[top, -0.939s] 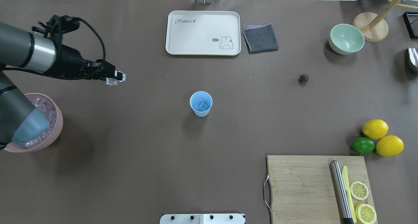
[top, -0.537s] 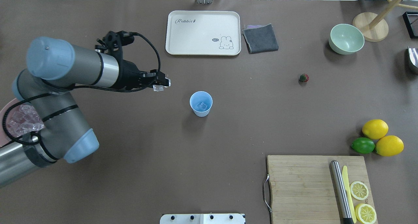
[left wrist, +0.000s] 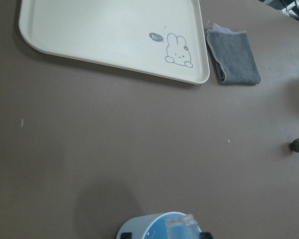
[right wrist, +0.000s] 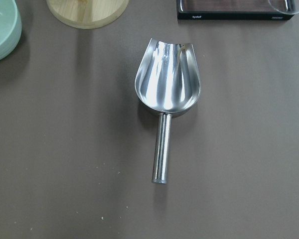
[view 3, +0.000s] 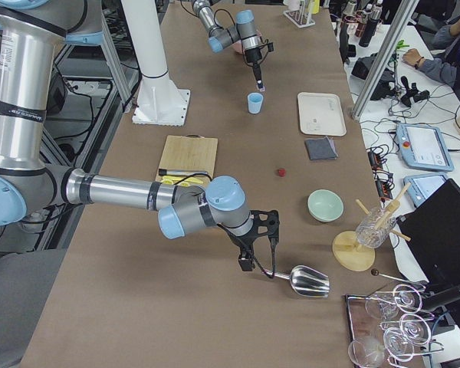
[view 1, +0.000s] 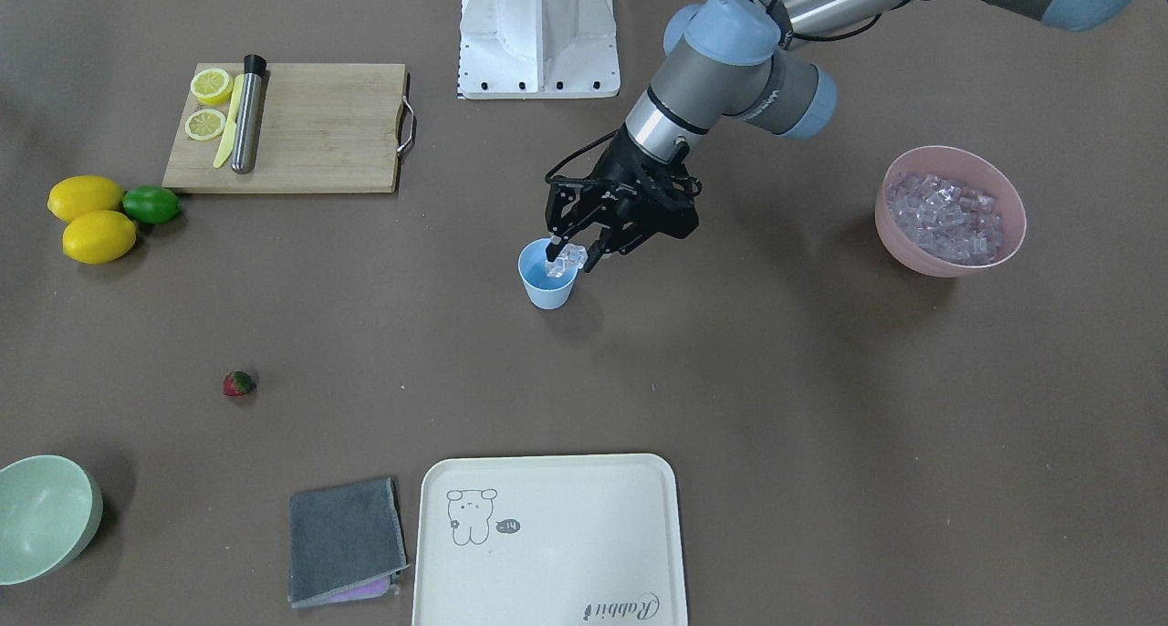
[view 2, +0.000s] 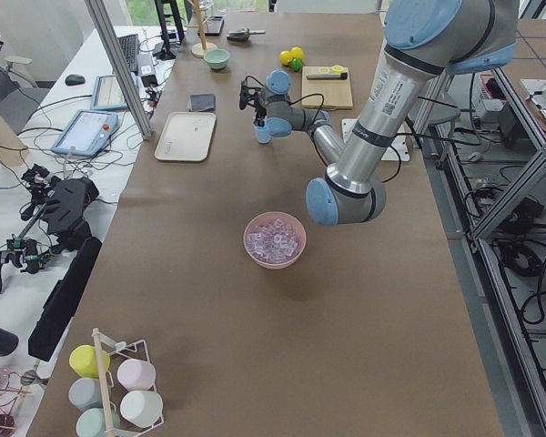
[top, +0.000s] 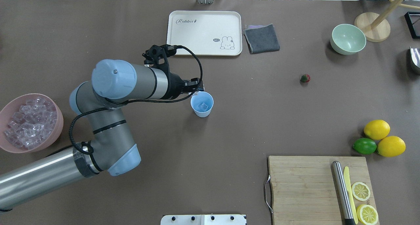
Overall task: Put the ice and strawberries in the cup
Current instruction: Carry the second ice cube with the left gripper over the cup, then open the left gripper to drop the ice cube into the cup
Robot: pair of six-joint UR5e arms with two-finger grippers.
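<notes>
The light-blue cup (top: pixel 201 104) stands mid-table with one ice cube (top: pixel 203 106) inside. My left gripper (top: pixel 198 91) is shut on a clear ice cube (view 1: pixel 570 257) and holds it just over the cup's (view 1: pixel 547 284) rim on the robot-left side. The left wrist view shows the cube (left wrist: pixel 179 226) above the cup (left wrist: pixel 149 226). The pink bowl (top: pixel 55 133) full of ice (top: pixel 29 121) sits at the left edge. The strawberry (top: pixel 305 78) lies alone on the table to the right. My right gripper (view 3: pixel 248 263) shows only in the exterior right view, above a metal scoop (right wrist: pixel 168 84); it is wide open.
A cream tray (top: pixel 203 33) and a grey cloth (top: pixel 262 38) lie behind the cup. A mint bowl (top: pixel 347 38) and a wooden stand (top: pixel 372 26) are at the far right. Lemons (top: pixel 376 129), a lime (top: pixel 364 146) and a cutting board (top: pixel 305 185) sit at the right front.
My left arm has swung right from beside the pink bowl to the cup's rim, carrying the ice cube. The pink bowl is now uncovered.
</notes>
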